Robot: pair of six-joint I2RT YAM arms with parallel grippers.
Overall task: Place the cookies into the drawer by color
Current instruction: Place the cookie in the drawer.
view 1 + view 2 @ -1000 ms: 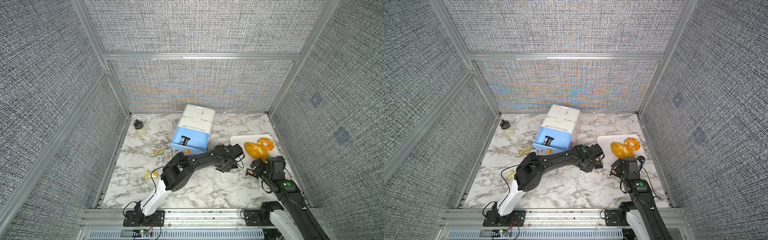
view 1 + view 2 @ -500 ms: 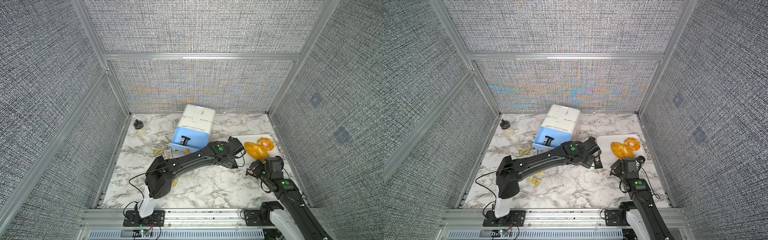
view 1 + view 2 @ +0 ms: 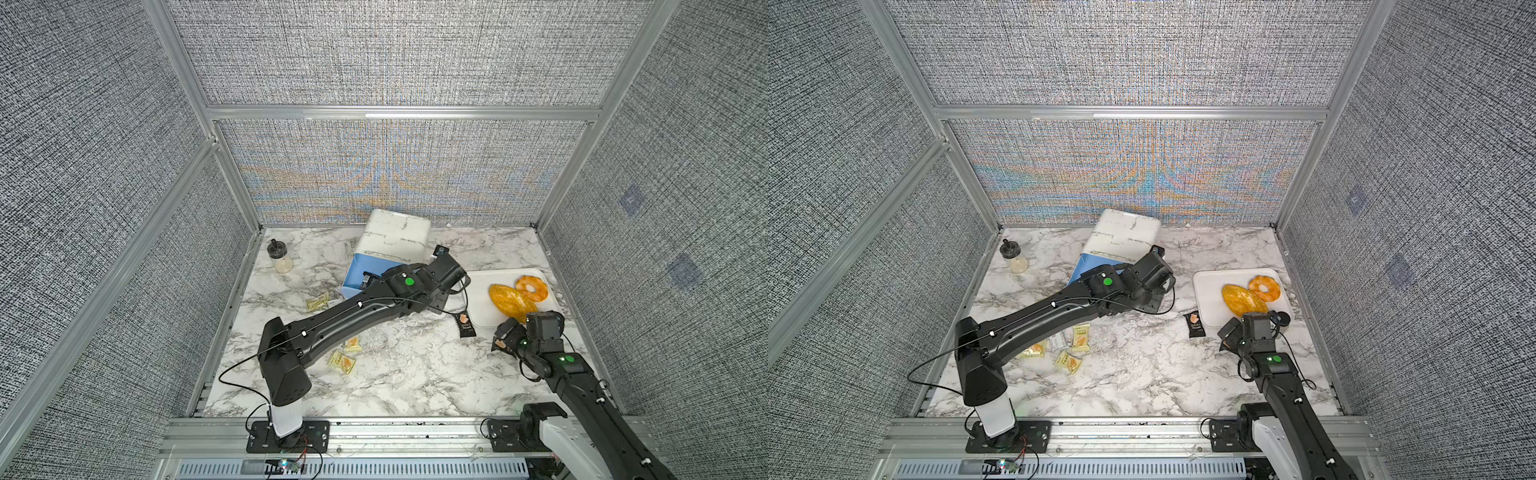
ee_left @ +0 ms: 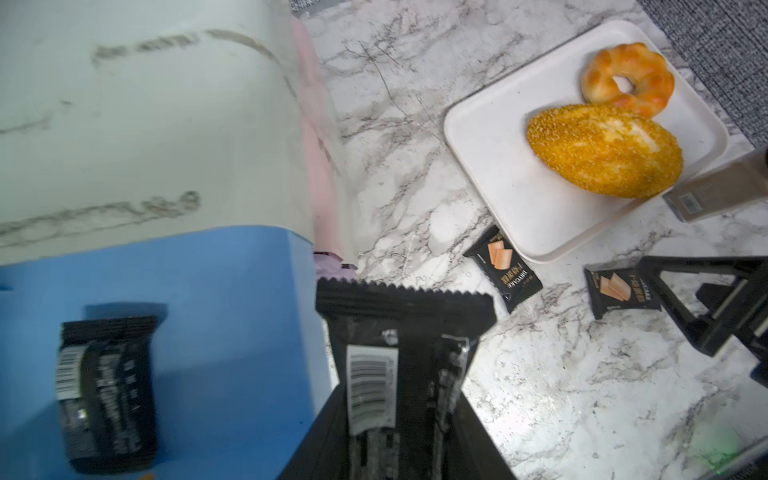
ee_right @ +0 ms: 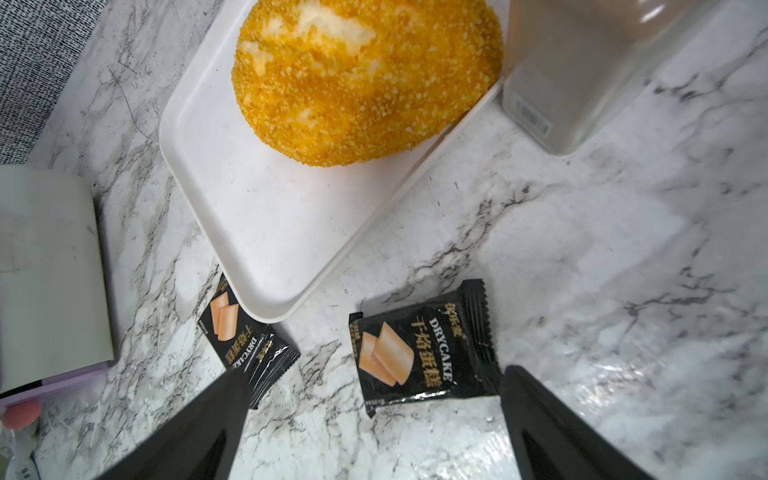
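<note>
The left gripper [image 4: 397, 415] is out at the far middle of the marble table [image 3: 415, 374], fingers pinched on a black cookie packet [image 4: 405, 328] — barcode side up, crimped end poking out past the tips. That packet hangs right at the right-hand edge of the open blue drawer [image 4: 232, 299], part over its wall, part over the marble. Inside the drawer, a second black packet [image 4: 108, 395] already lies flat on the blue floor. The drawer sticks out toward the near side from the white cabinet [image 3: 395, 239], which stands near the far wall. A purple drawer [image 5: 54, 380] with a pink knob [image 5: 20, 411] shows at the cabinet's front in the right wrist view. Over on the right, the right gripper [image 5: 374, 372] hovers low with its fingers spread wide — a third black packet [image 5: 424, 349] lies face up on the marble between them. One fingertip [image 5: 515, 378] is right at its corner, though I cannot tell whether they touch. A fourth black packet [image 5: 245, 336] sits just left of it, its end against the near-left corner of the white tray [image 3: 482, 291]. On the tray, the bread loaf [image 3: 511, 299] and the ring pastry [image 3: 532, 287] touch each other. Yellow-green packets [image 3: 1080, 336] lie scattered at the near left, by the left arm in both top views. A small jar [image 3: 279, 257] stands far left.
</note>
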